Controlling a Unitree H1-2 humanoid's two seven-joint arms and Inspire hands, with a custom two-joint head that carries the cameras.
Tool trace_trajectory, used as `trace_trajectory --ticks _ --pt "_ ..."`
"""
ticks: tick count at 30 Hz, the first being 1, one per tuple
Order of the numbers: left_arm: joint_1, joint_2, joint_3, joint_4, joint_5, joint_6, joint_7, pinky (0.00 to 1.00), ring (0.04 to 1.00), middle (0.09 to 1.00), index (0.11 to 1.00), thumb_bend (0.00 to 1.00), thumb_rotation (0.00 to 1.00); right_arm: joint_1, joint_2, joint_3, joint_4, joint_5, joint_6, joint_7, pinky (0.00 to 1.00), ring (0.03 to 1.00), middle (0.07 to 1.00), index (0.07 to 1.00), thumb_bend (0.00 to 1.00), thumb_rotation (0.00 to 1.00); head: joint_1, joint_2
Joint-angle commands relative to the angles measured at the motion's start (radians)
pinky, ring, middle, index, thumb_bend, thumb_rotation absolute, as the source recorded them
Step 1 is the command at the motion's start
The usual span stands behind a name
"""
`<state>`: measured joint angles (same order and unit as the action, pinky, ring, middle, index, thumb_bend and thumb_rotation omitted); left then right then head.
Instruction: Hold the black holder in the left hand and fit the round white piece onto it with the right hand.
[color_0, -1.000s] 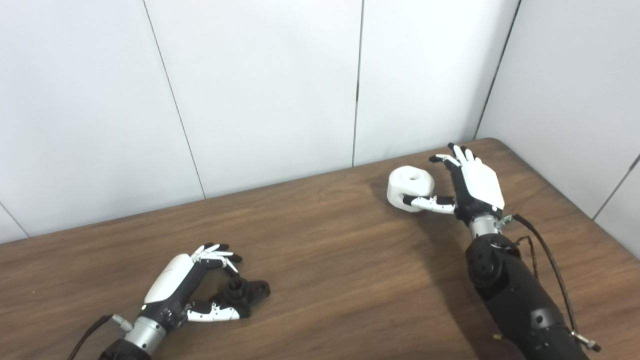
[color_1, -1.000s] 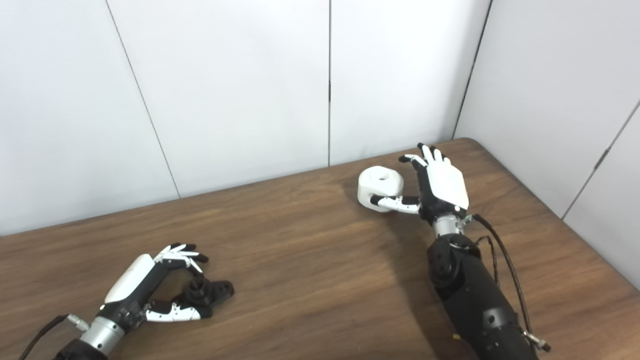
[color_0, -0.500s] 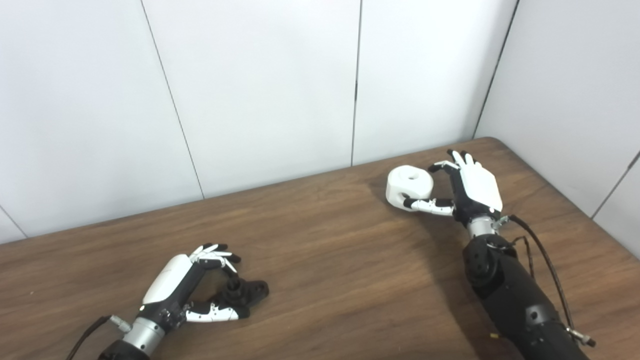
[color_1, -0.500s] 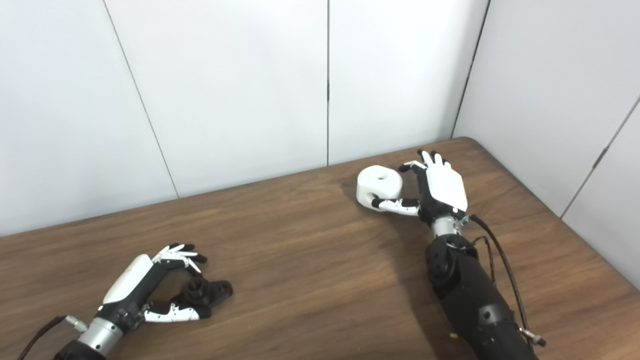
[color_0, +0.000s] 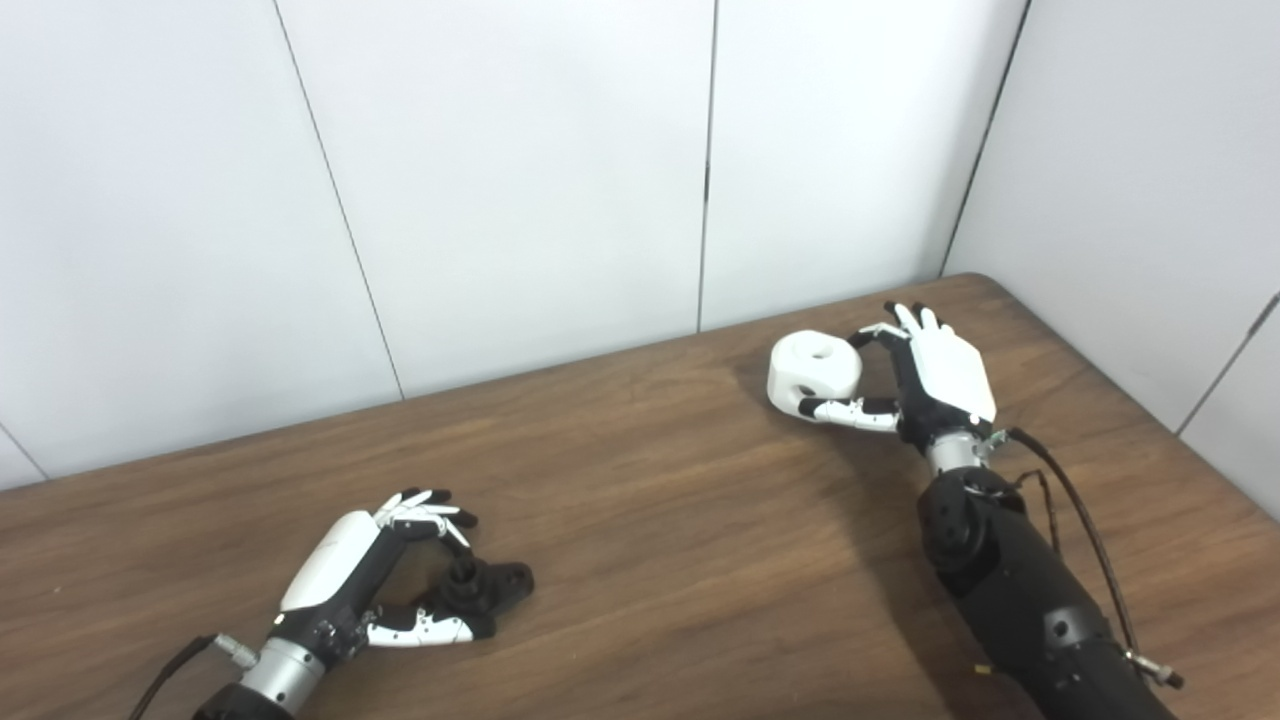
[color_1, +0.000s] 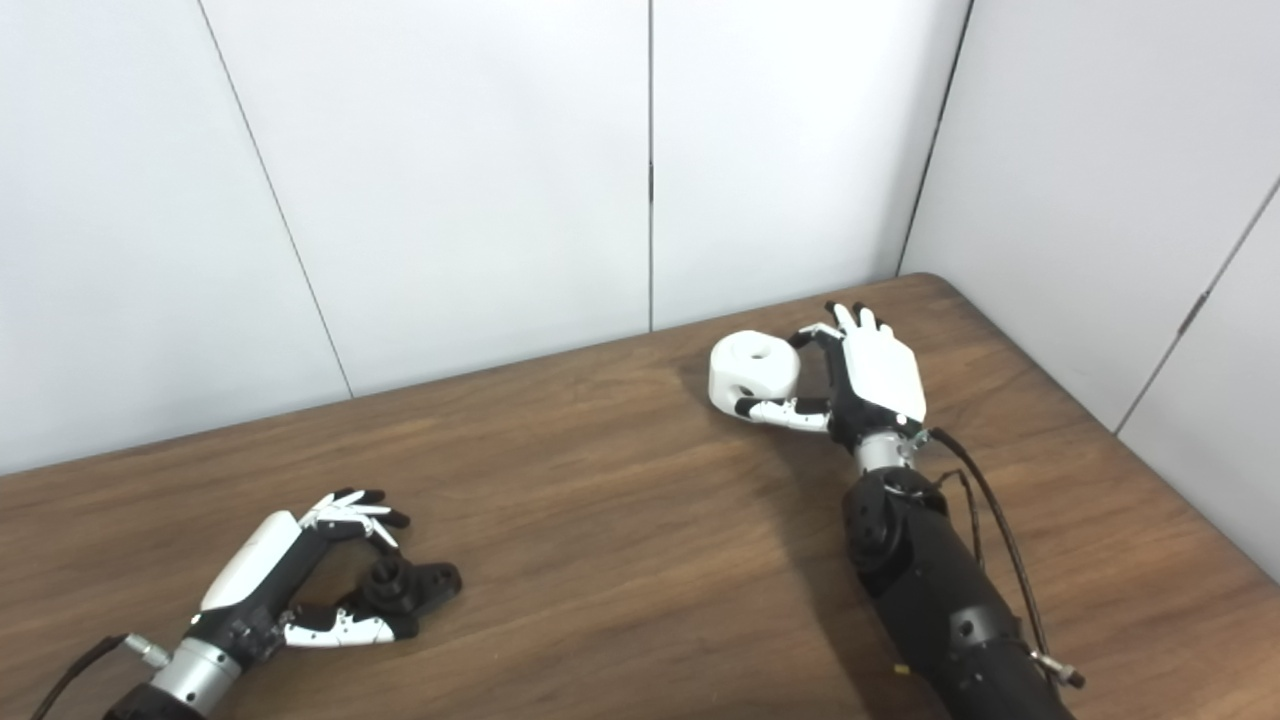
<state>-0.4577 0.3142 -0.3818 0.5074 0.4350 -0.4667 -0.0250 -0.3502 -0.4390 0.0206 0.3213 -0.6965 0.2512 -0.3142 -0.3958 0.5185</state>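
While both head cameras look down on it, the brown wood-grain tabletop (color_0: 650, 520) fills the lower half of my feeds, with white wall panels (color_0: 500, 180) behind it and along its right edge. From the right side my black right arm (color_0: 1010, 590) reaches toward the far right corner, a cable (color_0: 1085, 520) looping off its wrist.

My right hand (color_0: 925, 375) sits there with one bent fingertip at the right edge of the white piece (color_0: 812, 372) and its thumb across the near side, touching it; the piece rests on the tabletop, and I cannot tell how firmly it is gripped. A round hole shows in the top of the piece.

Near the front left corner my left hand (color_1: 270, 580) lies low, fingers arched and spread over the holder (color_1: 410, 588), thumb stretched along its near side. I cannot tell if the fingers touch it.

In the right eye view the holder's upright round stub stands out more clearly from its flat base than in the left.

I can read no label or writing anywhere.
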Motion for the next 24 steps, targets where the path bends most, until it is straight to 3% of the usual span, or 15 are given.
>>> trace_trajectory --ticks 1,9,18,21,24 --pt "0.027 0.015 -0.001 0.005 0.004 -0.002 -0.002 0.99 0.917 0.763 0.482 0.52 0.04 -0.046 -0.027 -0.004 -0.025 -0.005 -0.009 -0.018 1.00 1.000 0.944 0.696 0.90 0.57 0.001 0.000" --pt "0.032 0.017 -0.002 -0.009 -0.001 -0.003 0.002 0.98 0.913 0.761 0.482 0.52 0.05 -0.066 -0.019 0.024 0.075 -0.030 -0.073 -0.133 1.00 1.000 0.834 0.524 0.70 0.36 0.017 0.001" --pt "0.035 0.028 -0.022 -0.011 0.000 -0.003 0.035 0.96 0.903 0.751 0.482 0.52 0.05 -0.077 -0.005 0.034 0.096 -0.013 -0.078 -0.159 1.00 0.999 0.819 0.517 0.69 0.30 0.024 0.003" --pt "0.039 0.031 -0.024 -0.016 0.001 -0.003 0.039 0.96 0.903 0.751 0.482 0.52 0.05 -0.078 -0.005 0.037 0.103 -0.014 -0.086 -0.171 1.00 0.999 0.822 0.492 0.55 0.18 0.026 0.005" --pt "0.044 0.027 -0.013 -0.017 0.003 -0.003 0.030 0.98 0.906 0.753 0.482 0.52 0.05 -0.077 -0.004 0.036 0.098 -0.006 -0.085 -0.170 1.00 1.000 0.823 0.487 0.52 0.16 0.028 0.007"
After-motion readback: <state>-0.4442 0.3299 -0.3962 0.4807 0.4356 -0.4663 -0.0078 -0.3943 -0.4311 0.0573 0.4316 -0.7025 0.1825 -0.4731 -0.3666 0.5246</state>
